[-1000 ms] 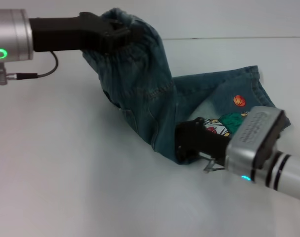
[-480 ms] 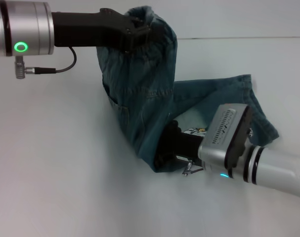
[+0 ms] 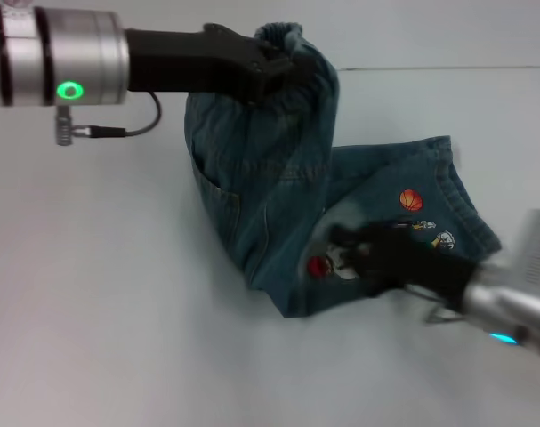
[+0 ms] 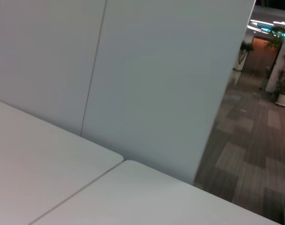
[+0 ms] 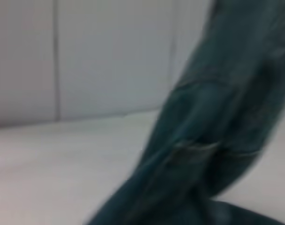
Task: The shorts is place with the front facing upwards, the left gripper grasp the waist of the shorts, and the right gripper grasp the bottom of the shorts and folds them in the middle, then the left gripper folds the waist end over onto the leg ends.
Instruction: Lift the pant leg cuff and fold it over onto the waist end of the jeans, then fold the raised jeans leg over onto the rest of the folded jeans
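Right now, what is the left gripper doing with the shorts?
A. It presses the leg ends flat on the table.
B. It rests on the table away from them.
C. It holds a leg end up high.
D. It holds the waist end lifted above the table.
D. In the head view the left gripper is closed on the gathered waist of the shorts, which hang from it down to the table.

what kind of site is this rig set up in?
Probably an office-type building. Behind the white table stands a plain white partition wall; beyond it a carpet-tiled corridor with potted plants. The denim shorts are the only workpiece.
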Motion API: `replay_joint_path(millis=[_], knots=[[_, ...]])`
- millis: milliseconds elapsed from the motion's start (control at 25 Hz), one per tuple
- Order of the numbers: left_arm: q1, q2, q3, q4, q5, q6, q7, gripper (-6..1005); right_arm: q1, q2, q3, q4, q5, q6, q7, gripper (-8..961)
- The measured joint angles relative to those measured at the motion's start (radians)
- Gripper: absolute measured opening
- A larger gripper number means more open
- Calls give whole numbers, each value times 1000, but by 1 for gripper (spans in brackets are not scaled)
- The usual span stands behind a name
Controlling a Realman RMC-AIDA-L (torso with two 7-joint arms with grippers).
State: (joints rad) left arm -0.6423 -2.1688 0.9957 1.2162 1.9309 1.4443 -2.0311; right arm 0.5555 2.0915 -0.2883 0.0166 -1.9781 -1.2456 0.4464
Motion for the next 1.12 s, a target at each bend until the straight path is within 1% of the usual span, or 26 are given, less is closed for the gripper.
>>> replay_joint_path(millis=[120, 280, 400, 480, 600, 640, 800, 880, 960, 1120], knots=[[0, -2, 76, -12, -21, -56, -7, 45, -119, -1, 29, -132, 26, -138, 37, -1], [-7, -2, 194, -56, -80, -162, -6, 46, -257, -4, 68, -264, 109, -268, 103, 0], [-28, -2, 296, -112, -153, -267, 12, 47, -329, -4, 96, -326, 159, -316, 139, 0], [-44, -3, 361, -145, -194, -337, 27, 48, -360, -4, 122, -345, 171, -340, 147, 0], [-78, -6, 492, -211, -276, -510, 42, 49, -380, -4, 151, -354, 172, -360, 149, -1], [-97, -6, 554, -242, -305, -590, 45, 49, -383, -4, 155, -356, 171, -363, 149, -1], [-136, -6, 675, -306, -331, -727, 49, 63, -386, -2, 157, -356, 167, -368, 149, -1], [-137, -6, 713, -315, -338, -775, 46, 75, -384, -2, 157, -353, 168, -371, 150, 0], [-134, -6, 729, -316, -340, -794, 47, 88, -382, -2, 157, -355, 170, -373, 157, 0], [-124, -2, 718, -315, -333, -765, 54, 114, -378, -4, 159, -364, 175, -375, 176, 0]])
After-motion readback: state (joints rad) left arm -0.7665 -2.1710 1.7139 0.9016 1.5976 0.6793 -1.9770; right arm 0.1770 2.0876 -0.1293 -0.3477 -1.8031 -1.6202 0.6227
